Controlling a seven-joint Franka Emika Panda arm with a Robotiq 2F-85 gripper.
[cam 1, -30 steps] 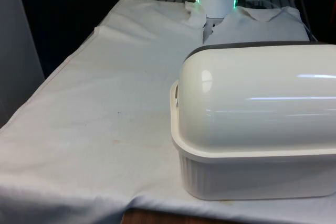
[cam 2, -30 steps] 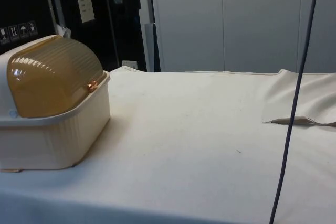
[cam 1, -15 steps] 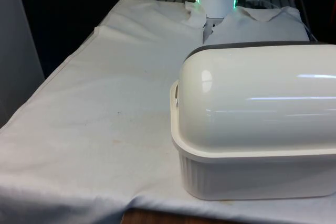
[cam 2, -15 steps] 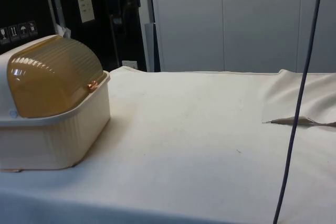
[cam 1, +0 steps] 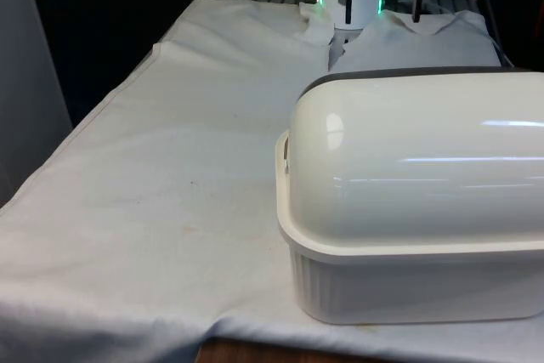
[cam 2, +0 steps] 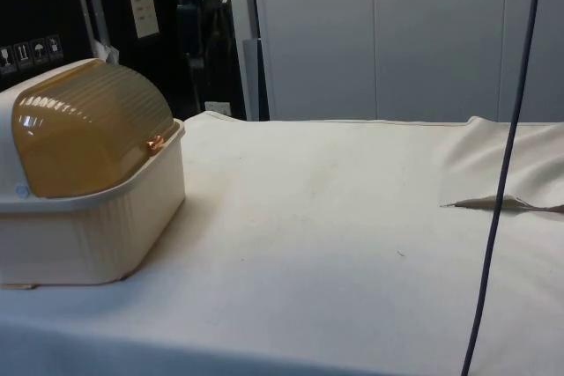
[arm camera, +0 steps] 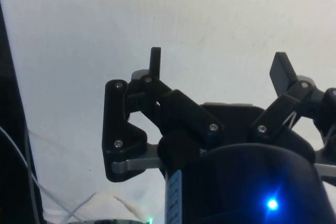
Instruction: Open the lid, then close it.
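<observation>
A cream bread box (cam 1: 416,218) is seen on the tabletop (cam 1: 187,176), which is covered by a white cloth. In the front view it is placed near the camera at the front view's right, with its smooth rounded back turned to that camera. In the side view the bread box (cam 2: 88,191) is shown with a ribbed cream base and a translucent amber roll-top lid (cam 2: 88,129). The lid is pulled fully down, and its small handle (cam 2: 155,143) is seen just at the base's front rim. The inside is hidden by the shut lid, so what it holds cannot be told.

In the wrist view the claw (arm camera: 218,64) is seen with its two black fingers (arm camera: 155,61) spread wide apart and nothing held between them; bare white cloth is seen beyond them. In the front view dark parts of the arm are seen at the tabletop's far end, well apart from the bread box.

A dark cable (cam 2: 498,182) is seen hanging down in the side view.
</observation>
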